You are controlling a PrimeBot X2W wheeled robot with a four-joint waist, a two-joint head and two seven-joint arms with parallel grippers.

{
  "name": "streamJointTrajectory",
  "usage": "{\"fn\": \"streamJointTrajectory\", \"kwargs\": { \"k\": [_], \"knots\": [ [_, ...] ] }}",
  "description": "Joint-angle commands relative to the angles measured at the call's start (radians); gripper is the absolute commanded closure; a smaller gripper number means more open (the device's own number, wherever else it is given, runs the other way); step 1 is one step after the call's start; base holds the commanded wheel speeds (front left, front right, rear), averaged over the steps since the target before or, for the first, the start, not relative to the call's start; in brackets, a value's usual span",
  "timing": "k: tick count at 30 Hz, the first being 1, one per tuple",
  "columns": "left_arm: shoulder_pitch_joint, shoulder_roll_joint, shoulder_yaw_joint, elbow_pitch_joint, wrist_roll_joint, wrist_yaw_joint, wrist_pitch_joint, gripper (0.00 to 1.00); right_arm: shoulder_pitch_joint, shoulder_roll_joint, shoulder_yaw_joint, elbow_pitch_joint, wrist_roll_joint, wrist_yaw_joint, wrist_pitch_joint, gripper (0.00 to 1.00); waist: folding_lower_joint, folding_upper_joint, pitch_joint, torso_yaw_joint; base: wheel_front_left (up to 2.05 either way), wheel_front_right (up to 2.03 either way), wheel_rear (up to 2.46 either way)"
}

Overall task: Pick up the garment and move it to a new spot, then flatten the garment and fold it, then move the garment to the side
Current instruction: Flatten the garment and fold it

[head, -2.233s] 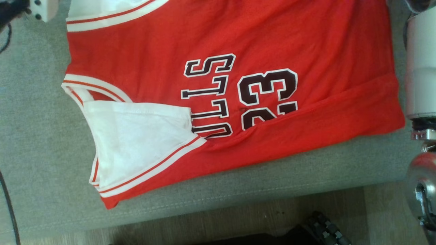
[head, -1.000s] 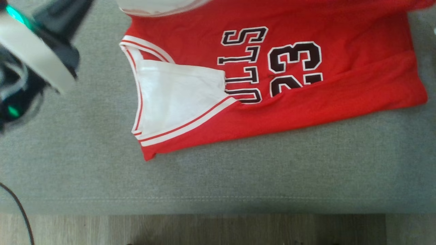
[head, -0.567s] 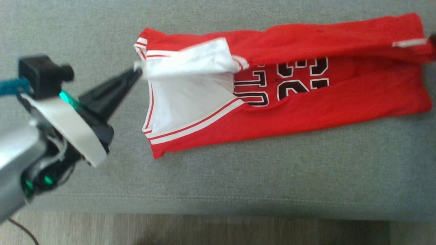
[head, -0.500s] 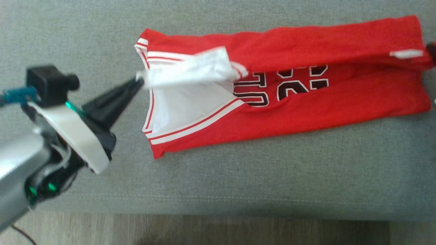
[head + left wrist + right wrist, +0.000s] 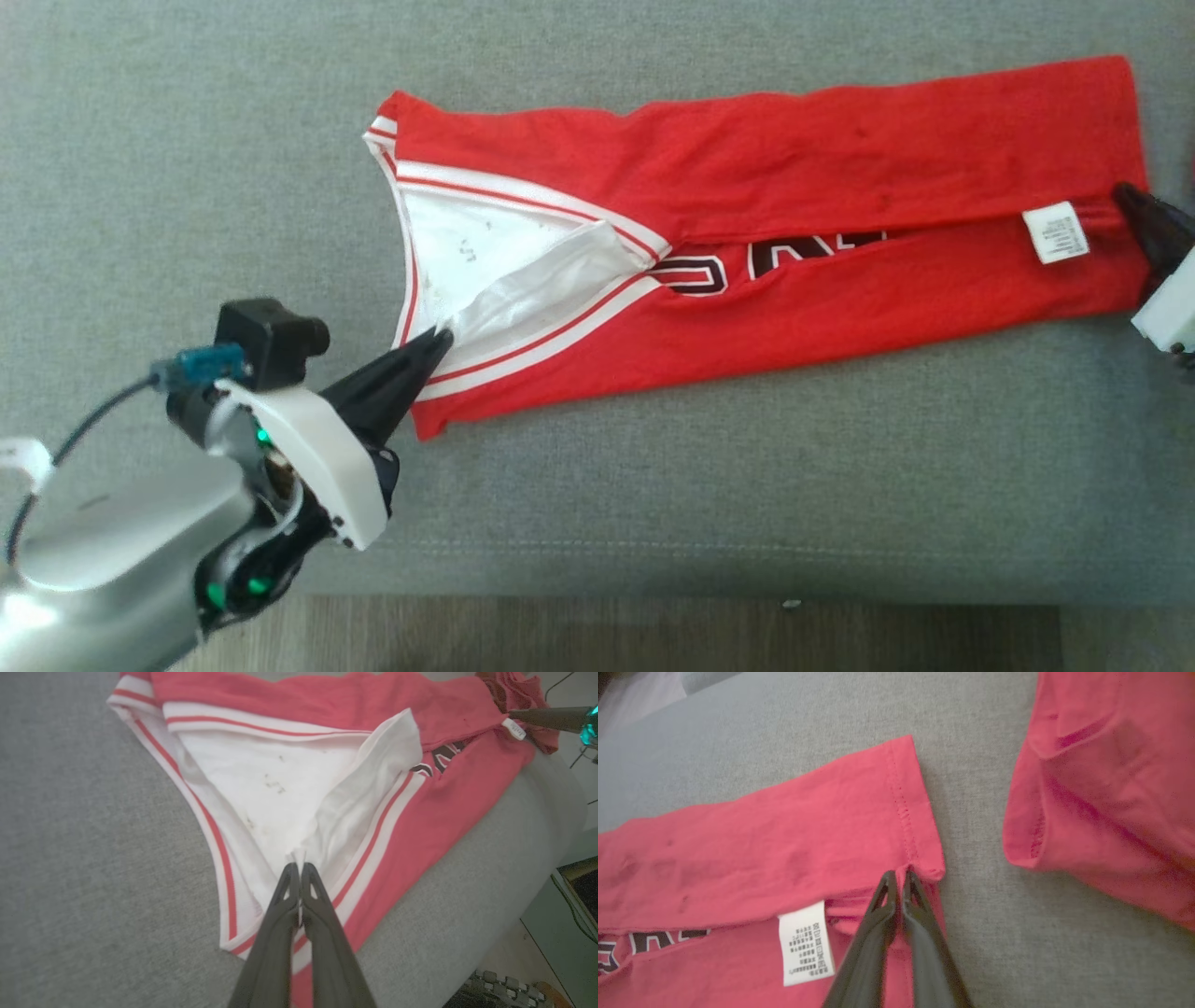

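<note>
The garment is a red jersey with white trim, lying lengthwise on the grey cushion. Its far long edge is folded over the front, so only slivers of the dark lettering show. My left gripper is shut on a flap of white lining at the armhole; in the left wrist view the left gripper pinches that white cloth. My right gripper is shut on the folded hem corner beside the white care label. In the right wrist view the right gripper grips that hem next to the label.
The cushion's front edge with its seam runs near the bottom, with wood floor below it. Another red cloth lies just right of the hem. A cable trails from my left wrist.
Both grippers have drawn the garment's far edge over toward the near side, covering most of the lettering and turning up the care label. The head camera has also shifted.
</note>
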Motion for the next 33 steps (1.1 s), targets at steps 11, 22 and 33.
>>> {"fn": "streamJointTrajectory", "kwargs": {
  "k": [11, 22, 33],
  "knots": [
    [0.223, -0.147, 0.423, -0.013, 0.193, 0.249, -0.048, 0.0, 0.124, 0.098, -0.129, -0.052, -0.012, 0.005, -0.282, 0.0, 0.0, 0.0, -0.094, 0.012, 0.0, 0.0, 0.0],
    [0.506, -0.397, 0.72, -0.125, 0.647, 0.305, -0.048, 0.0, 0.082, 0.163, -0.273, 0.095, -0.136, 0.005, -0.347, 0.0, 0.0, 0.0, -0.133, 0.102, 0.0, 0.0, 0.0],
    [0.592, -0.536, 0.753, -0.07, 0.816, 0.215, -0.048, 0.0, 0.036, 0.134, -0.322, 0.294, -0.298, 0.005, -0.171, 0.0, 0.0, 0.0, -0.155, 0.183, 0.0, 0.0, 0.0]
  ]
}}
